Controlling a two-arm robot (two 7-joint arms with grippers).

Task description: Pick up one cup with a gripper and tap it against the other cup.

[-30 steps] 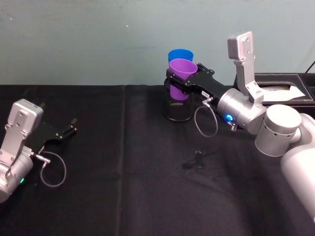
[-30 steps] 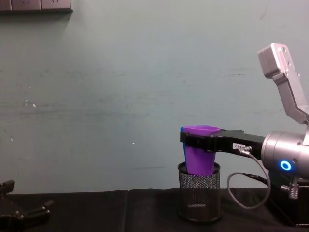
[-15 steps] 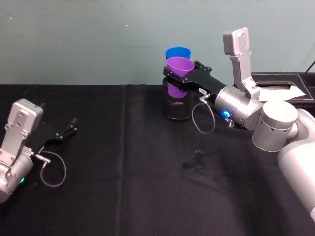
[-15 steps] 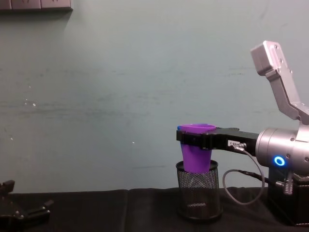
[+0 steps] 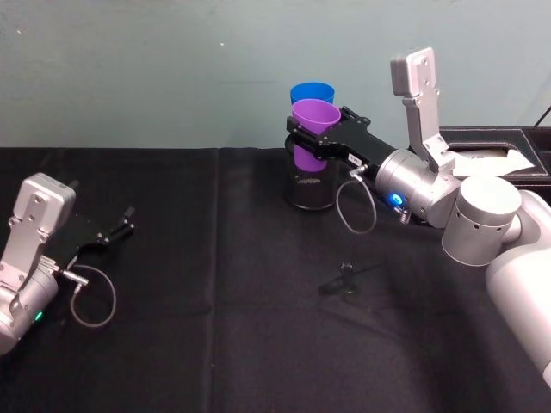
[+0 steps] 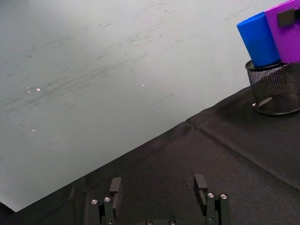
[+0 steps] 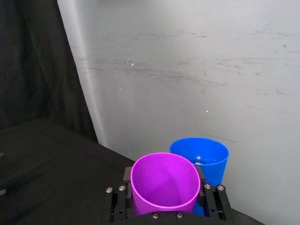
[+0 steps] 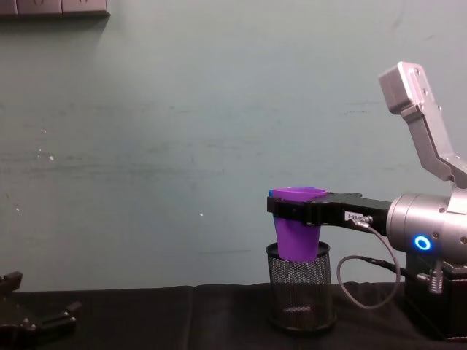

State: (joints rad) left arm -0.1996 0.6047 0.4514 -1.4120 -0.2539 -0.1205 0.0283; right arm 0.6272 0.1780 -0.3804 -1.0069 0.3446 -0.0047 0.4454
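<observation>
Beside blue cup [image 5: 312,92], right hand [image 7: 164,178] clamping purple cup [image 5: 315,114]

Sideways and level; purple cup [image 5: 315,116] [image 8: 298,237] apparently shared.

A scuffed pale teal wall [image 5: 129,69] rises behind the black-clothed table [image 5: 215,344].

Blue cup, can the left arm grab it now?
Probably yes, with a long reach: the open left end effector faces a bare side of the blue cup, while the purple cup in the right end effector crowds the other.
</observation>
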